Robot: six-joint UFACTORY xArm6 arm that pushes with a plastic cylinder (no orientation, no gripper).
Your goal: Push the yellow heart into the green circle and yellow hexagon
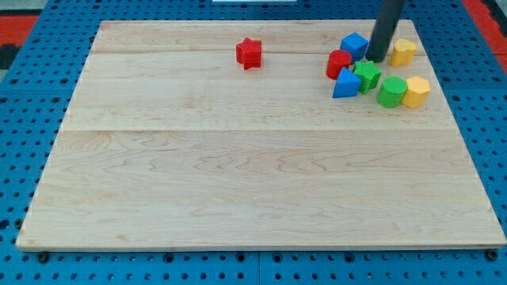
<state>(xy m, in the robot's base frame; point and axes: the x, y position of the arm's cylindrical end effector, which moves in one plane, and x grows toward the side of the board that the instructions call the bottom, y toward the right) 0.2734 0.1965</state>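
Resting just left of the yellow heart point(404, 51), my tip point(374, 59), having no claw, is not yet pushing it down to the green circle point(390, 92) and yellow hexagon point(416, 91).

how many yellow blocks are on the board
2. The yellow heart sits near the view's top right, just right of my tip. The yellow hexagon lies below it, touching the green circle. None seems hidden.

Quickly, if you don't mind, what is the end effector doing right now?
No jaws to open or close: my tip holds nothing and sits between the blue cube and the yellow heart.
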